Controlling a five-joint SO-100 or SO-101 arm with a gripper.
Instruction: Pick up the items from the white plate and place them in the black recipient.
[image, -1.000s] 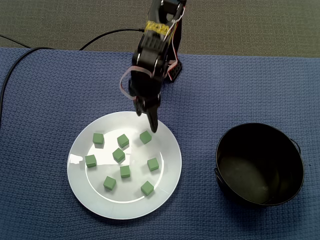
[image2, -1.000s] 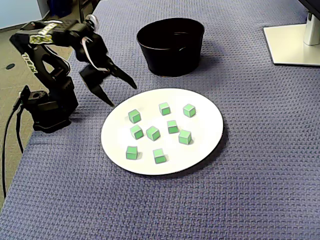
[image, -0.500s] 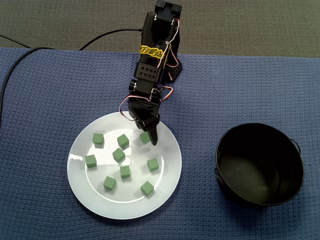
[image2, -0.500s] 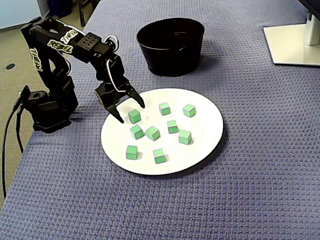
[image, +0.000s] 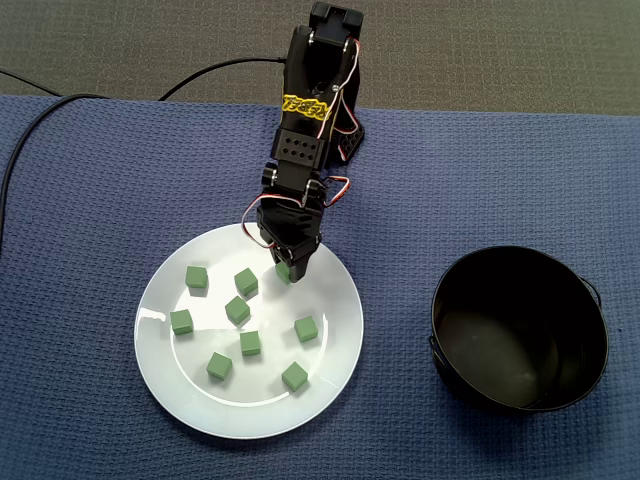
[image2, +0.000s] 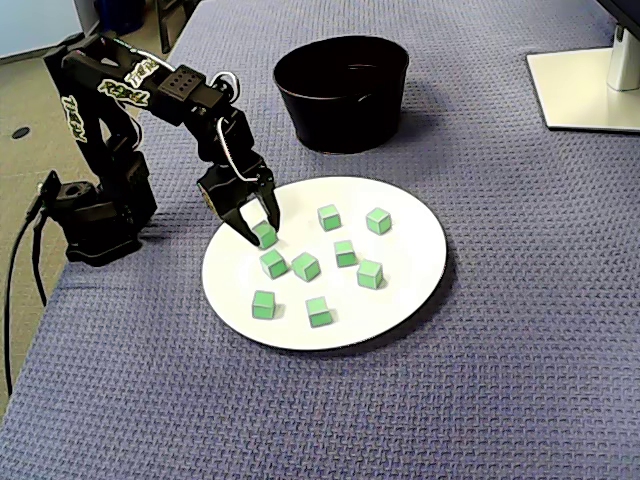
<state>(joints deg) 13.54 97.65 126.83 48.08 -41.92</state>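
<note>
Green cube (image2: 266, 237) pinched between narrowed gripper (image2: 260, 232) jaws, apparently resting on white plate (image2: 410, 270). Grasp step in hand. Next: lift clear, swing to black pot (image2: 340, 85) beyond gripper.

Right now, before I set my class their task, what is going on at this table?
A small black robot arm leans over the round white plate. Its claw is closed around one small green cube near the rim on the arm's side. The cube does not look lifted yet. Eight other green cubes lie scattered across the plate. The black round pot sits beside it on the blue woven cloth and appears empty.
</note>
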